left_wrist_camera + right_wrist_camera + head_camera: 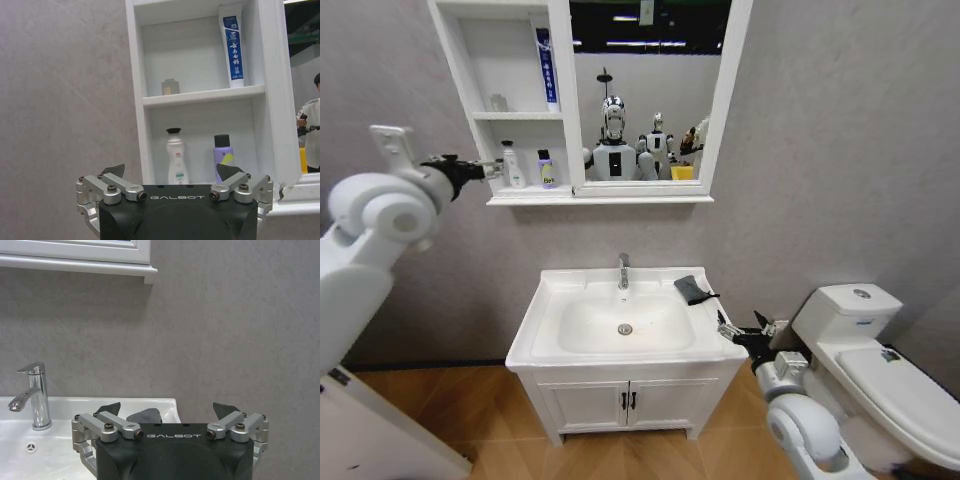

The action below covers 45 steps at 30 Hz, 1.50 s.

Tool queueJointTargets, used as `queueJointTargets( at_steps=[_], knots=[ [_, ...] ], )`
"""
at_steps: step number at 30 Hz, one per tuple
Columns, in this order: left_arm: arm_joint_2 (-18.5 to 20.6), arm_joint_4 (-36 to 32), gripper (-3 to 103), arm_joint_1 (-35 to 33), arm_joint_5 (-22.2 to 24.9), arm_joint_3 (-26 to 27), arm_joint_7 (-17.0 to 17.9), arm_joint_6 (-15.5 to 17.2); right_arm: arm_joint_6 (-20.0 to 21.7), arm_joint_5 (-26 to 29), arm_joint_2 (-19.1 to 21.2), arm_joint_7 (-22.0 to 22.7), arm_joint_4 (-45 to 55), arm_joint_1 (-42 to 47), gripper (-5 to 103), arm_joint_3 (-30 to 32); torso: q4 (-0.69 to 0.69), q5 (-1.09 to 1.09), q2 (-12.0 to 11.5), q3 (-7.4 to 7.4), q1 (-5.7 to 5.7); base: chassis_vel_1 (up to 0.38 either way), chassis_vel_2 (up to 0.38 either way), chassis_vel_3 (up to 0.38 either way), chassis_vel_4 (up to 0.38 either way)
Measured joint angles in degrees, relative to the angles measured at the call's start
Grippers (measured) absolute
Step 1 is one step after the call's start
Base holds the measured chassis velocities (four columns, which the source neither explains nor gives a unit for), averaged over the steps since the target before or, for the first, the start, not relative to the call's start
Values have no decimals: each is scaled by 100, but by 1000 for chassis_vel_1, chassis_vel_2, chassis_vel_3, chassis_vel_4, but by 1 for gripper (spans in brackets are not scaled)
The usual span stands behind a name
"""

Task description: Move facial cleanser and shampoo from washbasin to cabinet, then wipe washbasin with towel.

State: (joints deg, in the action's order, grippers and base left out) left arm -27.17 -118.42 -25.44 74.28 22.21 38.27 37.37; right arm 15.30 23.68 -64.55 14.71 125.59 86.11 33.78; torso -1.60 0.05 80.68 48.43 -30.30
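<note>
Left gripper [498, 170]: raised level before the cabinet [458, 60], jaws spread, empty.
Right gripper [725, 329]: low beside the washbasin [542, 310], jaws spread, empty.
Bottles: white shampoo [176, 156] and purple cleanser [223, 157] on bottom shelf.
Towel [692, 289]: basin's right rear corner.

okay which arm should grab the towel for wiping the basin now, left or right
Right, most likely. The right gripper is open at the washbasin's right edge, close to the towel on the rim. The left gripper is open up at the cabinet, where both bottles already stand.
</note>
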Motion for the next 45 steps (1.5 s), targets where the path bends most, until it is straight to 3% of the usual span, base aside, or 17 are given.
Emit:
queueJointTargets(
  at_steps=[2,3,5,6,7,10,11,13,14,16,17,19,21,23,26,31,45],
  knots=[
    [-299,-413,100,-1519,-352,1003,-168,-104,30,23,93,12,90,7,100,-10,-1,-5,0,1,-1,0,0,0,0],
    [-299,-413,100,-1519,-352,1003,-168,-104,30,23,93,12,90,7,100,-10,-1,-5,0,1,-1,0,0,0,0],
    [-709,-679,100,-2763,-990,1746,-562,-275,33,59,181,29,125,27,100,33,-1,-5,-1,1,-2,0,0,0,0],
    [-1091,-825,100,-3567,-1573,2169,-925,-435,33,100,241,44,150,43,100,82,1,-5,-1,1,-1,0,0,0,0],
    [-1091,-825,100,-3567,-1573,2169,-925,-435,33,100,241,44,150,43,100,82,1,-5,-1,1,-1,0,0,0,0],
    [-2245,-1072,100,-5221,-2802,2688,-1642,-952,33,195,354,94,187,53,100,156,4,-6,-1,1,-1,0,0,0,0],
    [-2245,-1072,100,-5221,-2802,2688,-1642,-952,33,195,354,94,187,53,100,156,4,-6,-1,1,-1,0,0,0,0],
    [-2897,-1182,100,-5968,-3466,2837,-2118,-1430,33,219,373,108,195,45,100,162,3,-4,-1,1,0,0,0,0,0],
    [-2897,-1182,100,-5968,-3466,2837,-2118,-1430,33,219,373,108,195,45,100,162,3,-4,-1,1,0,0,0,0,0],
    [-3271,-1245,100,-6330,-3904,2939,-2590,-1770,33,220,368,110,196,42,100,162,1,-2,-1,1,0,0,0,0,0],
    [-3271,-1245,100,-6330,-3904,2939,-2590,-1770,33,220,368,110,196,42,100,162,1,-2,-1,1,0,0,0,0,0],
    [-3617,-1312,100,-6647,-4249,2984,-2955,-2108,32,213,337,115,201,44,100,162,1,-2,-1,1,-1,0,0,0,0],
    [-3744,-1345,100,-6753,-4333,2991,-3054,-2201,31,208,327,117,206,48,100,165,0,-2,-1,1,-1,0,0,0,0],
    [-4185,-1507,100,-7117,-4554,3054,-3373,-2490,23,151,311,129,224,67,100,186,1,-2,-1,1,-1,0,0,0,0],
    [-4517,-1631,100,-7408,-4724,3161,-3534,-2678,-14,18,288,170,258,96,100,210,2,-2,-1,1,-1,0,0,0,0],
    [-4821,-1649,100,-7681,-4954,3408,-3640,-2760,-48,-196,152,284,416,226,100,223,2,-4,-1,1,-2,0,0,0,0],
    [-5129,-1865,100,-8284,-4844,3571,-3678,-2817,-63,-219,13,385,500,328,100,324,2,-4,-2,1,-1,0,0,0,0]
  ],
)
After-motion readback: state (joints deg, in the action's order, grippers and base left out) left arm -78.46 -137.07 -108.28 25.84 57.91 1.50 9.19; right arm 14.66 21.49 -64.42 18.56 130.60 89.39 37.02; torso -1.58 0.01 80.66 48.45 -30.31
